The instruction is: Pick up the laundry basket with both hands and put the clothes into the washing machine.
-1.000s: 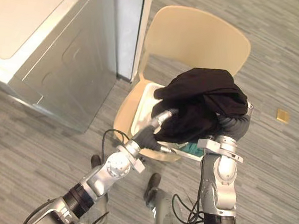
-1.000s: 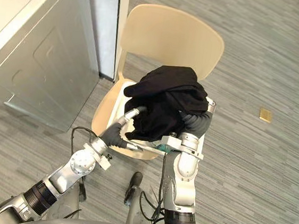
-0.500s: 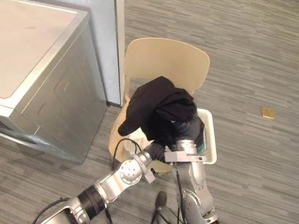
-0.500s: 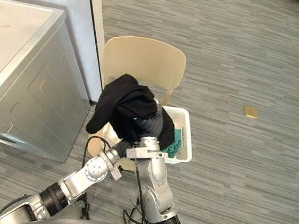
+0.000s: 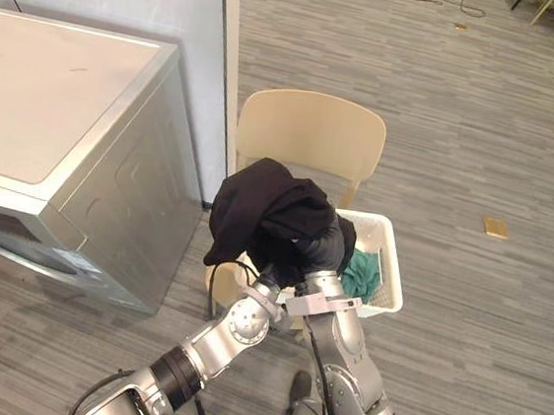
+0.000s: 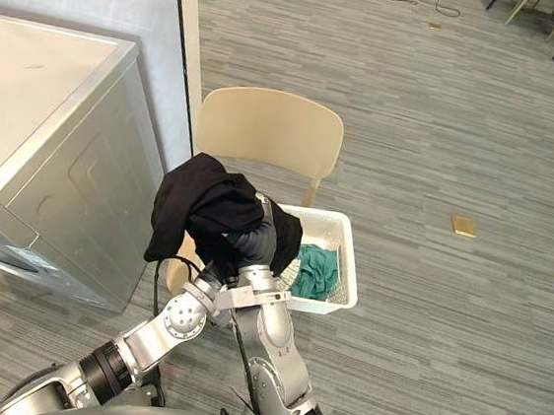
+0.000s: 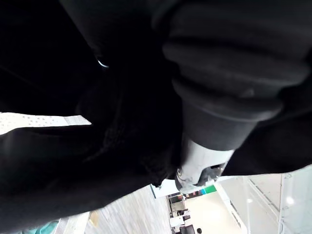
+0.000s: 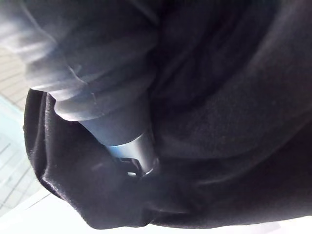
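The black garment (image 5: 265, 204) beside the laundry basket (image 5: 395, 279) buries our left hand (image 5: 272, 272) and right hand (image 5: 324, 249); we cannot tell their grip.

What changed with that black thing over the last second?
The left hand and right hand, wrapped in the black garment, raised it off the white basket and carried it toward the washing machine on the robot's left, uncovering a green cloth. Chair and machine stayed put.

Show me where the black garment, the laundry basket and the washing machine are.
black garment (image 5: 263, 201): left eye view, top of the bundle.
laundry basket (image 5: 389, 269): left eye view, its right wall.
washing machine (image 5: 51, 95): left eye view, its flat top.
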{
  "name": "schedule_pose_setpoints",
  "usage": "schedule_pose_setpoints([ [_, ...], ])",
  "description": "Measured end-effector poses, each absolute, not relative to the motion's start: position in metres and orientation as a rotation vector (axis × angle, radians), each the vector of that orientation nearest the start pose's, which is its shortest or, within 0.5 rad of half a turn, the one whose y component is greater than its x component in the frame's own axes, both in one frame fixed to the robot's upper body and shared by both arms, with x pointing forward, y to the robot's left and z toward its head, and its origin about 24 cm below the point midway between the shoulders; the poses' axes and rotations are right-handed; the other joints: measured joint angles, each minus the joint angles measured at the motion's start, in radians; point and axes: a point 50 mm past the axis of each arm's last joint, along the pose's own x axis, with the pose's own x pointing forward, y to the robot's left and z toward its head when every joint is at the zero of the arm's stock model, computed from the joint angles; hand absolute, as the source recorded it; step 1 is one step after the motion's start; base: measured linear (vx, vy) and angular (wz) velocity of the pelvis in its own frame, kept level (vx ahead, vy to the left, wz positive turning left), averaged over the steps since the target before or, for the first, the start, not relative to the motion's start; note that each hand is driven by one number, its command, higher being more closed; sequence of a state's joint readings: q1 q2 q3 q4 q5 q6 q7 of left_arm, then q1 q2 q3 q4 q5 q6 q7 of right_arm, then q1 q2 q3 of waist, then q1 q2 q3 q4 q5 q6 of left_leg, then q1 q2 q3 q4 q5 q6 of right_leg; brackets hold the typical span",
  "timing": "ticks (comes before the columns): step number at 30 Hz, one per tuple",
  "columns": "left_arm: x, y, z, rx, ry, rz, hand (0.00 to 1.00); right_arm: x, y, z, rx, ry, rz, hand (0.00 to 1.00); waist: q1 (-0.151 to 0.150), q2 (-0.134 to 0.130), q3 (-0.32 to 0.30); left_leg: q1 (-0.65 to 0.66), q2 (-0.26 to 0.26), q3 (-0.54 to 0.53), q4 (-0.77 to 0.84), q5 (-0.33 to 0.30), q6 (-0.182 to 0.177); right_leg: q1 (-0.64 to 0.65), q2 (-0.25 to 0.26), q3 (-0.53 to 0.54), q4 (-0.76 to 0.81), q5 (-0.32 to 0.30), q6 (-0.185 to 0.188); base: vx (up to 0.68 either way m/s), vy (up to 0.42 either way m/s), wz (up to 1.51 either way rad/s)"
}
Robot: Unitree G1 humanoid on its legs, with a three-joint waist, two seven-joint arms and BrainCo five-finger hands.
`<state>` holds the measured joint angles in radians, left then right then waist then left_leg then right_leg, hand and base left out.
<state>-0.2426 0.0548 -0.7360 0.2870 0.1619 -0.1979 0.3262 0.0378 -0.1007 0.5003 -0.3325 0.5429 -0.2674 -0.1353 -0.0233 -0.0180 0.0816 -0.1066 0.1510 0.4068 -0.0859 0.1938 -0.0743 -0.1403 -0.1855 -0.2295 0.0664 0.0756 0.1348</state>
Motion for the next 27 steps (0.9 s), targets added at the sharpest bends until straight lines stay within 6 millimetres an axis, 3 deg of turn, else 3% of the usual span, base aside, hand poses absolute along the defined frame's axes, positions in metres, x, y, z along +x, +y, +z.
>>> schedule_pose_setpoints([
  [1,0.237,-0.003,0.037,0.286,-0.223,-0.481,1.0,0.213,-0.067,0.117,0.613,-0.33,0.358,1.0,0.0,0.0,0.0,0.006,0.0,0.002,0.0,-0.001,0.001,0.003,0.0,0.0,-0.002,0.0,0.0,0.0,0.0,0.0],
  [2,0.237,0.0,0.036,0.279,-0.215,-0.467,1.0,0.213,-0.068,0.116,0.608,-0.326,0.356,0.0,-0.001,0.002,-0.003,0.01,0.0,0.002,0.0,-0.003,0.001,0.009,0.0,0.0,-0.005,0.0,0.0,0.0,0.0,0.0],
  [19,0.247,0.039,0.042,0.178,-0.193,-0.24,1.0,0.209,-0.078,0.087,0.569,-0.221,0.284,0.0,-0.001,0.022,-0.042,0.022,-0.001,0.001,0.0,-0.006,0.001,0.031,0.003,-0.001,-0.026,0.003,-0.003,0.01,-0.004,0.0],
  [27,0.249,0.063,0.056,0.109,-0.253,-0.116,1.0,0.214,-0.097,0.085,0.405,-0.259,0.197,0.0,0.001,0.034,-0.054,0.032,-0.002,0.001,0.0,-0.011,-0.002,0.042,0.003,0.0,-0.034,0.004,-0.005,0.0,0.0,0.0],
])
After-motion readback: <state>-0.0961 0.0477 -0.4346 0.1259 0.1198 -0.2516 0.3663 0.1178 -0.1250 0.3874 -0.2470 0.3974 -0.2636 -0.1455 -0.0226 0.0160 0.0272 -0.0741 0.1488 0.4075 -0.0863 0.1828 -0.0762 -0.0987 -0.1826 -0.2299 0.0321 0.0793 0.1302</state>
